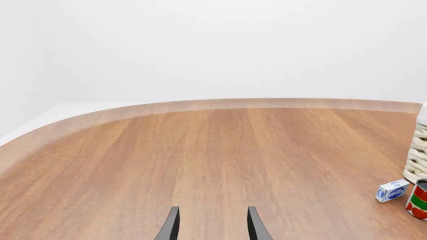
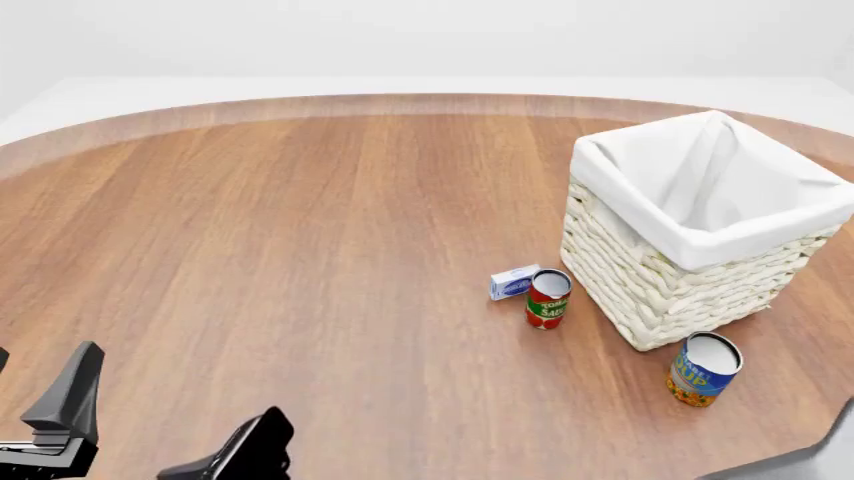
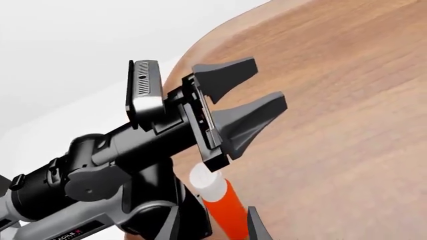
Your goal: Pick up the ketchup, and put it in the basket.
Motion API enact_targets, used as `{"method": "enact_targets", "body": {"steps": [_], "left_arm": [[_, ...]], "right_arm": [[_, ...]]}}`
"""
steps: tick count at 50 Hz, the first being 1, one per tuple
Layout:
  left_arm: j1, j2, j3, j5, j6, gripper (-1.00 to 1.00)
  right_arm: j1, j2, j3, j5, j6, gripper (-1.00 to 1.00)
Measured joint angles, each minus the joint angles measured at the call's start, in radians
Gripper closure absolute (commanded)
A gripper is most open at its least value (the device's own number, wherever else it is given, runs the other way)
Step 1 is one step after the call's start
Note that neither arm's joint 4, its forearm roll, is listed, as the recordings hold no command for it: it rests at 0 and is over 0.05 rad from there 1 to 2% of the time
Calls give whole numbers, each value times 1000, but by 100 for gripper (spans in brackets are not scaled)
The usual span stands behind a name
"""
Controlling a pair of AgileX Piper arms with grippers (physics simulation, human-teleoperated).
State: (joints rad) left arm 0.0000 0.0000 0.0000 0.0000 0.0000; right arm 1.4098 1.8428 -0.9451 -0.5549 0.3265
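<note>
Ketchup [image 3: 223, 210] lies between right fingers [image 3: 257, 227]; basket [image 2: 667, 290] near table edge

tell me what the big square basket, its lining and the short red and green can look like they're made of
The big square cream basket looks like woven wicker: thick, matte, braided rows. Its white lining reads as soft cloth, creased and folded over the rim. The short red and green can seems to be metal with a glossy printed label and a pale, shiny top, though it's small here.

**Camera positions**

The front view looks down on the table [image 2: 334, 260] from the arms' side. The left wrist view looks low across it, sharing the basket [image 2: 694, 240] corner. The right wrist view faces the left gripper [image 3: 257, 97] closely.
</note>
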Motion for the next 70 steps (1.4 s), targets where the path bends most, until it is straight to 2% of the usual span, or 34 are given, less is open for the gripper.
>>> {"method": "enact_targets", "body": {"steps": [13,70], "left_arm": [[0,0,0,0,0,-100],[0,0,0,0,0,-100]], "right_arm": [[-15,22,-14,9,7,-100],[10,144,-135,37,49,-100]]}}
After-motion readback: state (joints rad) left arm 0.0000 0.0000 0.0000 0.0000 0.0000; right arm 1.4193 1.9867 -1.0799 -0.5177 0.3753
